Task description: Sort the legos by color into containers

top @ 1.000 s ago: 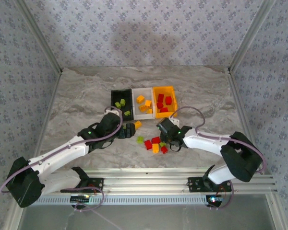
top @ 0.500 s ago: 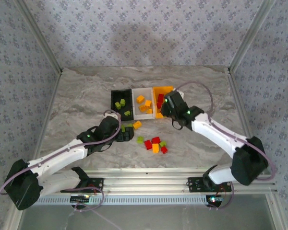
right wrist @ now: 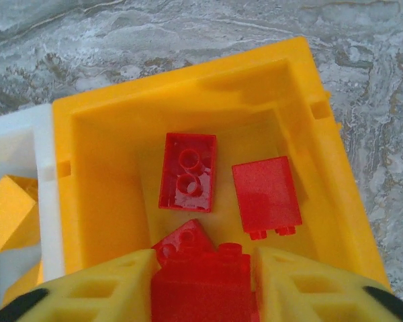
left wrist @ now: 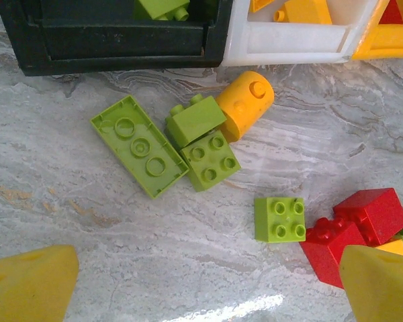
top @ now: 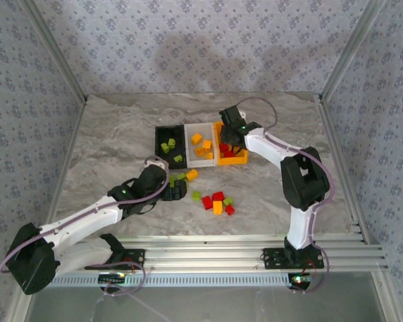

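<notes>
A red brick [right wrist: 201, 295] sat over the orange-yellow bin [right wrist: 94, 201], between the fingers of your right gripper [right wrist: 205, 258] (clamped or loose, I couldn't tell). Your left gripper [left wrist: 207, 255] hung spread wide above green bricks [left wrist: 198, 144] beside the black bin [left wrist: 107, 40].

Red, lime green and orange-yellow bricks on grey-veined marble.

The black plastic bin [top: 162, 131] holds lime green bricks [top: 168, 144], the white plastic bin [top: 205, 129] holds orange-yellow bricks [top: 197, 139], and the orange-yellow plastic bin [right wrist: 188, 100] holds glossy red bricks [right wrist: 187, 172]. On the marbled grey-and-beige tabletop [top: 107, 147] lie loose lime green pieces [left wrist: 140, 146], one orange-yellow cylinder-shaped brick [left wrist: 245, 104] and red blocks [left wrist: 369, 213]. The right gripper [right wrist: 203, 258] has yellow fingers [right wrist: 101, 288]. The walls [top: 188, 40] are pale bluish grey with a small repeating motif, perhaps floral.
</notes>
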{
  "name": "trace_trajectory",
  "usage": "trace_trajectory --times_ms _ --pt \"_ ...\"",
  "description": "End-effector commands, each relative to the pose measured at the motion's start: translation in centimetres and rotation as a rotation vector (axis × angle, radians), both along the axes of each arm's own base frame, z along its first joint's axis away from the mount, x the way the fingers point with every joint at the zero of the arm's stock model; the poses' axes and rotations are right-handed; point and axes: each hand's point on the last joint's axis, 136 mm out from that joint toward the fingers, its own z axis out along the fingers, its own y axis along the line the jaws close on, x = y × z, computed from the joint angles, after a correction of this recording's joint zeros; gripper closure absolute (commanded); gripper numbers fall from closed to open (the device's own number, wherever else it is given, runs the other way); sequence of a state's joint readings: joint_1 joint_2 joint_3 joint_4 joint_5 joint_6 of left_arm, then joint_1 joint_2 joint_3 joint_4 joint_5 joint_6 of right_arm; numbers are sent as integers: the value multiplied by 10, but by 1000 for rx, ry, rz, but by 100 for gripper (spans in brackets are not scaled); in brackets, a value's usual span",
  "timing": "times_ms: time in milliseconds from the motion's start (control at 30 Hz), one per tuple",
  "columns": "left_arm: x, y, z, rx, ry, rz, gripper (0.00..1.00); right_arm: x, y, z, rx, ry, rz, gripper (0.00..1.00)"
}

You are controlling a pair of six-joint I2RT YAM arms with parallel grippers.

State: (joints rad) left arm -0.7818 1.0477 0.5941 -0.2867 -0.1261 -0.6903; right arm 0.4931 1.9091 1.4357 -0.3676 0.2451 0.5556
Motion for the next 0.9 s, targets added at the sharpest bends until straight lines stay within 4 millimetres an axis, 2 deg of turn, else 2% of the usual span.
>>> trace_trajectory --times_ms 0,133,300,467,500,667,867 --pt "-2 -3 1 -6 -9 -20 0 9 7 27 20 -53 29 43" --pt "-1 -2 1 8 -14 -26 1 0 11 53 43 -104 52 35" --pt "2 -5 -2 32 -7 -34 1 -33 22 81 87 -162 104 30" --pt "7 -24 -10 47 21 -96 9 -72 28 83 121 -178 140 30" --pt "7 -32 -10 53 20 -120 11 -83 24 70 113 -156 140 30" --pt "0 -67 -17 120 10 -220 14 -110 3 55 124 -143 108 29" --pt "-2 -82 -37 210 34 -268 28 -132 -21 48 143 -154 71 29"
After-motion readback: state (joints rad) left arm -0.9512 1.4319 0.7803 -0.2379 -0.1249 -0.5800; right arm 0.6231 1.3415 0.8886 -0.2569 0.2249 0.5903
